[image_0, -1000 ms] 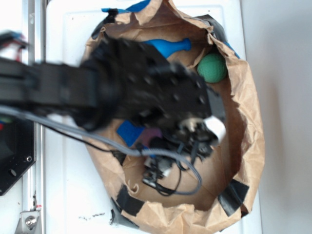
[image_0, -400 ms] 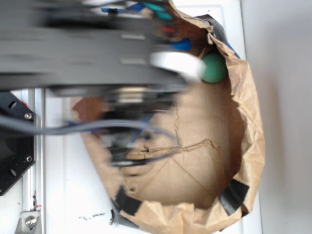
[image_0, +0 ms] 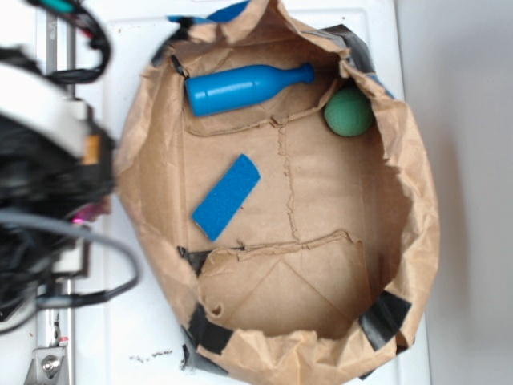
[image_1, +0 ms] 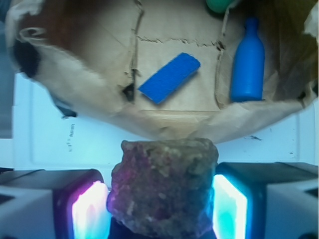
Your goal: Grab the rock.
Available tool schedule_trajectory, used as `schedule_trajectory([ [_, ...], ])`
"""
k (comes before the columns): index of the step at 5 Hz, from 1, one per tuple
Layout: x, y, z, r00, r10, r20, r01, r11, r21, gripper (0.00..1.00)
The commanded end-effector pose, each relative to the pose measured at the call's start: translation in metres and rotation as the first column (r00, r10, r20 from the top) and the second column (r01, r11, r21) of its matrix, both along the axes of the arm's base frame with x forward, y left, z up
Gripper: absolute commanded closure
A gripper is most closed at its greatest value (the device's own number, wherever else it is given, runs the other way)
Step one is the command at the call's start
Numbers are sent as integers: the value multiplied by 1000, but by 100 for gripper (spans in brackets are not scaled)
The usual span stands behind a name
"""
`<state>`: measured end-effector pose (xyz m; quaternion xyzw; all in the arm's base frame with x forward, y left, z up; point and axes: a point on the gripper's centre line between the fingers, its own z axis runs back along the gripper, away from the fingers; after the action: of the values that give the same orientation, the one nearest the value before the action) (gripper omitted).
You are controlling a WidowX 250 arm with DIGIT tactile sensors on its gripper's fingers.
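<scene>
Rock (image_1: 163, 186) sits pinched between the two pads of the gripper (image_1: 162, 199), one glowing pink at its left, one cyan at its right, so the claw is closed on it and bears its weight. It hangs clear of the brown paper bag (image_1: 75, 94), above the white tabletop (image_1: 60, 144), probably lifted out. Its surface is rough, lumpy, mottled brown with paler flecks (pink-tinted by the pad light). Left in the bag: blue bottle (image_1: 247, 62), blue block (image_1: 169, 77), green ball (image_0: 349, 111)

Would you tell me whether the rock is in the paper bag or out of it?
Out: the rock sits clamped between the gripper pads, over the white surface outside the bag.
</scene>
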<state>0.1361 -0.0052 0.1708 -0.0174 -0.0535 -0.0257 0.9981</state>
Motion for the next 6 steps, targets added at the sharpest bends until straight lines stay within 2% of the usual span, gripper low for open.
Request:
schedule_trajectory([
  [1,9,-11,19,996,85,20,-84,996,-38,100],
  [2,25,-10,22,994,109,8,-108,993,-46,100],
  [4,63,-27,28,997,76,10,-75,995,-61,100],
  [6,120,-31,24,997,78,2,-77,995,-67,100],
])
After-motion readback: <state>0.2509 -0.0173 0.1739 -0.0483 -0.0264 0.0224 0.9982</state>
